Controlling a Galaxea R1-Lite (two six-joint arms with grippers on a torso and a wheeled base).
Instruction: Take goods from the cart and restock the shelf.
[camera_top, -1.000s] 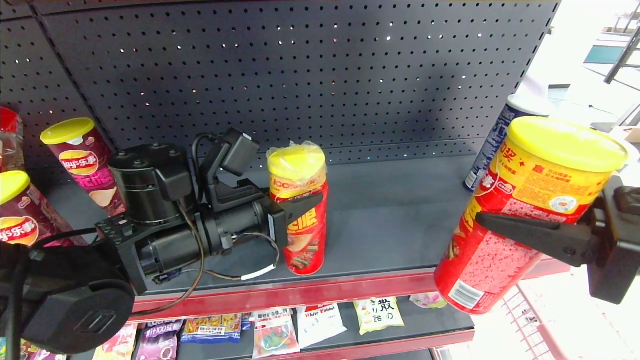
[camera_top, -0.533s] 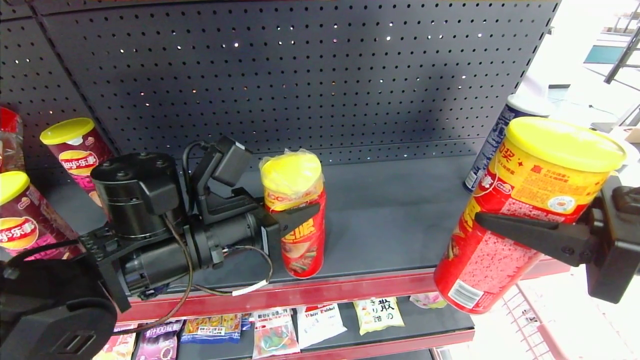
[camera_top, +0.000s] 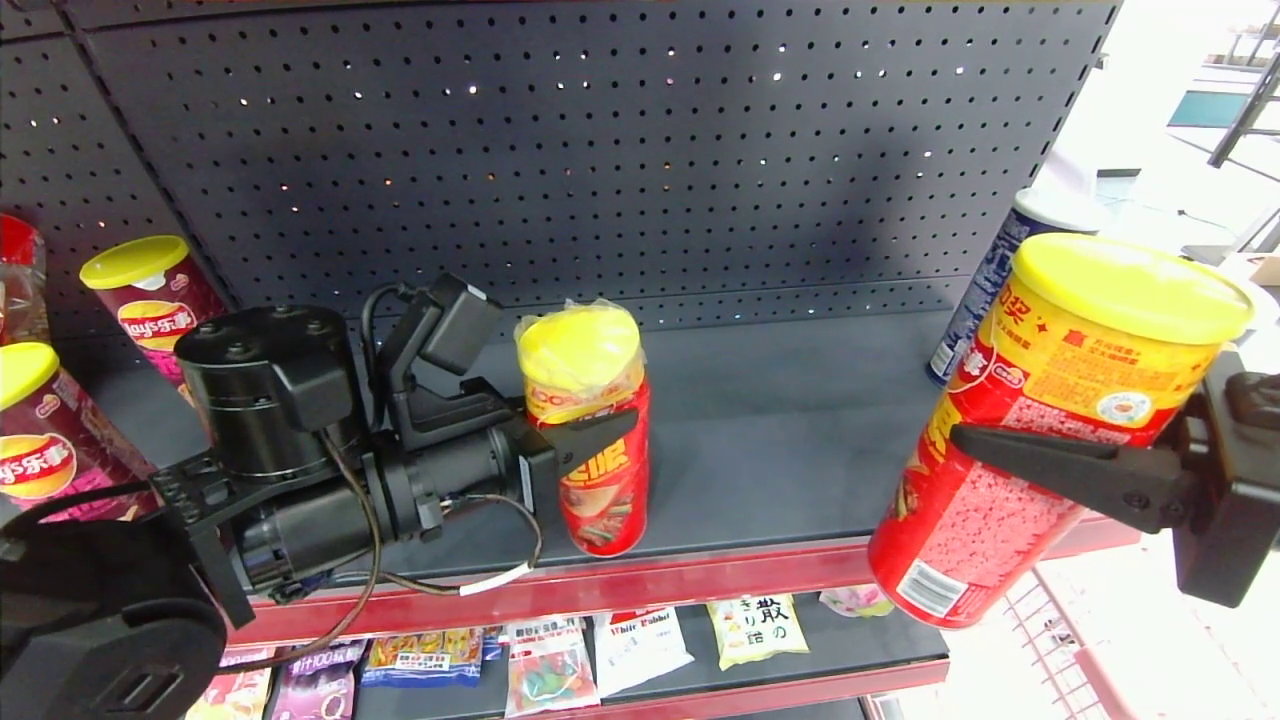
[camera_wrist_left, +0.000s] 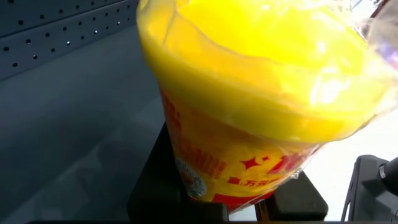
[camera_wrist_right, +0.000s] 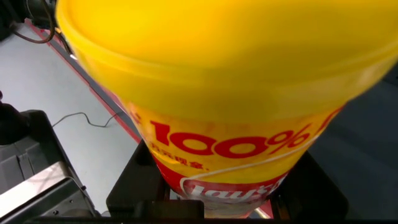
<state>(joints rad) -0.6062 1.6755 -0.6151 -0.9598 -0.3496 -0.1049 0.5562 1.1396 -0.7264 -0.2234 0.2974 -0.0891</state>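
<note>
A red chip can (camera_top: 590, 440) with a yellow lid under clear wrap stands on the dark shelf board (camera_top: 790, 440), near its red front edge and leaning a little. My left gripper (camera_top: 600, 445) is shut on its middle from the left. The left wrist view looks down on the same can (camera_wrist_left: 261, 93). A second red can (camera_top: 1050, 420) with a yellow lid hangs tilted in the air off the shelf's right front corner. My right gripper (camera_top: 1010, 445) is shut on it, one finger across its front.
Two purple-red cans (camera_top: 160, 305) (camera_top: 35, 430) stand at the shelf's left end and a blue can (camera_top: 985, 290) at the right rear. The pegboard (camera_top: 600, 150) backs the shelf. Snack bags (camera_top: 640, 645) lie on the lower shelf. The pink wire cart (camera_top: 1075, 640) is at bottom right.
My left arm has drawn slightly left with its can, whose top now leans left. The right arm and its can have stayed in place.
</note>
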